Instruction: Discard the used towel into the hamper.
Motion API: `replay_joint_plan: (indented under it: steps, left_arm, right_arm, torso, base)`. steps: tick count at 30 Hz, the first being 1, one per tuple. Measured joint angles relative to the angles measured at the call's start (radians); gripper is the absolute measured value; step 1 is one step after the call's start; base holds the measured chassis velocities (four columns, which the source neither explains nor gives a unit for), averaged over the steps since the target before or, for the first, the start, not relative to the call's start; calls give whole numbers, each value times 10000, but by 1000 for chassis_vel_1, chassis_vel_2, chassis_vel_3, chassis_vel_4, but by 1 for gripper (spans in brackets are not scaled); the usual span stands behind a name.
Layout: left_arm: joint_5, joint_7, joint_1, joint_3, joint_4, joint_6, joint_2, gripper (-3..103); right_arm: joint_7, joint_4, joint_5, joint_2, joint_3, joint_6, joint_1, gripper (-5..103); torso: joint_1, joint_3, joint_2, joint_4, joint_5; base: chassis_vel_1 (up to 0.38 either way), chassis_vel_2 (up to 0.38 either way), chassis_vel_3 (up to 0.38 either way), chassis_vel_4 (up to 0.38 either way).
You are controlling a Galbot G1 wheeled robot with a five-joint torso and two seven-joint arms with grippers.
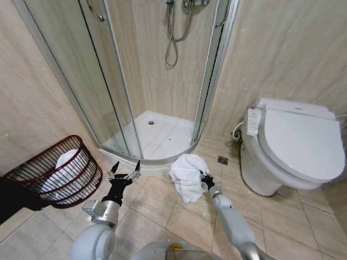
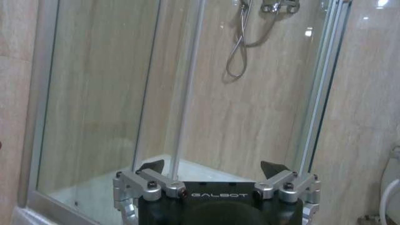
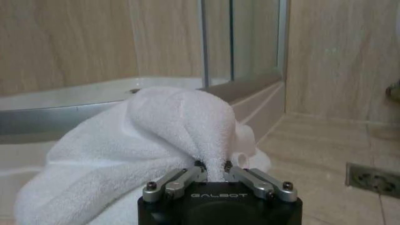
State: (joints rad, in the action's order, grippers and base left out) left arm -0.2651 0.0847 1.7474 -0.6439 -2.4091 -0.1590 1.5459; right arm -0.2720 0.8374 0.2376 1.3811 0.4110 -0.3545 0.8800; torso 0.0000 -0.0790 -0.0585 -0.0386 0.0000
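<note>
Head view: our right gripper is pinched shut on the towel, a white bunched heap on the floor tiles by the shower tray curb. Right wrist view confirms it: both fingers are closed on a raised fold of towel, cloth squeezed between them.

Handling, as we judge it: terry cloth, soft and limp, light, not slippery, nothing fragile. It will drape and trail once lifted (loose ends could drag on the tiles or catch on the basket rim). Holding a fold at the towel's right side looks right to us; an edge grip would leave more of it hanging.

Our left gripper sits idle with fingers spread wide, held low between the towel and the hamper; in the left wrist view the left gripper faces the shower glass with nothing between its jaws.

Hamper: dark reddish wire basket, tilted, on the floor at our left against the wall, well apart from the towel. It already holds something white (another cloth, we'd guess), with room left above it.
</note>
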Motion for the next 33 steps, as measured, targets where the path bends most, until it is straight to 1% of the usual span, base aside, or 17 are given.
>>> replay_joint_plan:
  steps: [7, 9, 12, 13, 17, 18, 21, 22, 23, 24, 25, 27, 28, 29, 31, 32, 33]
  left_arm:
    - [0, 0, 0, 0, 0, 0, 0, 100]
    - [0, 0, 0, 0, 0, 0, 0, 100]
    - [0, 0, 0, 0, 0, 0, 1, 100]
    - [0, 0, 0, 0, 0, 0, 1, 100]
    - [0, 0, 0, 1, 0, 0, 1, 100]
    - [0, 0, 0, 1, 0, 0, 1, 100]
    - [0, 0, 0, 0, 0, 0, 1, 100]
    - [0, 0, 0, 0, 0, 0, 1, 100]
    - [0, 0, 1, 0, 0, 0, 0, 100]
    - [0, 0, -1, 0, 0, 0, 0, 100]
    - [0, 0, -1, 0, 0, 0, 0, 100]
    - [0, 0, 1, 0, 0, 0, 0, 100]
    - [0, 0, -1, 0, 0, 0, 0, 100]
    - [0, 0, -1, 0, 0, 0, 0, 100]
    - [0, 0, 0, 0, 0, 0, 0, 100]
    - [0, 0, 0, 0, 0, 0, 0, 100]
    - [0, 0, 0, 0, 0, 0, 0, 100]
  right_arm:
    - [-202, 528, -691, -59, 461, -649, 353, 7]
    - [-248, 705, -712, -67, 540, -695, 437, 7]
    - [-517, 1860, -533, -171, 796, -722, 958, 7]
    - [-517, 1860, -533, -171, 796, -722, 958, 7]
    - [-604, 4241, -174, -407, 1044, -307, 1930, 7]
    - [-604, 4241, -174, -407, 1044, -307, 1930, 7]
    - [-543, 6245, 329, -565, 1302, 204, 2879, 7]
    - [-543, 6245, 329, -565, 1302, 204, 2879, 7]
    - [-503, 6865, 490, -634, 1391, 352, 3201, 7]
    - [-485, 7315, 599, -677, 1446, 453, 3429, 7]
    - [-485, 7315, 599, -677, 1446, 453, 3429, 7]
    - [-423, 8754, 946, -844, 1719, 711, 4184, 7]
    - [-384, 9381, 1039, -882, 1846, 839, 4484, 7]
    - [-384, 9381, 1039, -882, 1846, 839, 4484, 7]
    - [-258, 10746, 1323, -1006, 2130, 995, 5052, 7]
    - [-258, 10746, 1323, -1006, 2130, 995, 5052, 7]
    - [-214, 11215, 1433, -1051, 2255, 1045, 5245, 7]
  torso:
    - [0, -8, -8, 0, 2]
    - [0, -9, -8, 0, 1]
    - [-1, -12, -11, -1, 2]
    - [-1, -12, -11, -1, 2]
    - [-1, -14, -17, 0, -3]
    - [-1, -14, -17, 0, -3]
    - [-1, -15, -20, -1, 0]
    - [-1, -15, -20, -1, 0]
    - [-1, -17, -19, 2, -4]
    - [-1, -19, -19, 2, 3]
    - [-1, -19, -19, 2, 3]
    - [-1, -18, -20, 1, -8]
    - [-1, -18, -21, 2, 9]
    - [-1, -18, -21, 2, 9]
    - [-1, -19, -22, 1, -7]
    - [-1, -19, -22, 1, -7]
    - [-1, -19, -23, 0, 0]
  base:
    - [0, 0, 0, 0]
    - [0, 0, 0, 0]
    - [0, 0, 0, 0]
    - [0, 0, 0, 0]
    - [0, 0, 0, 0]
    - [0, 0, 0, 0]
    - [0, 0, 0, 0]
    - [0, 0, 0, 0]
    - [0, 0, 0, 0]
    - [0, 0, 0, 0]
    - [0, 0, 0, 0]
    - [0, 0, 0, 0]
    - [0, 0, 0, 0]
    - [0, 0, 0, 0]
    - [0, 0, 0, 0]
    - [0, 0, 0, 0]
    - [0, 0, 0, 0]
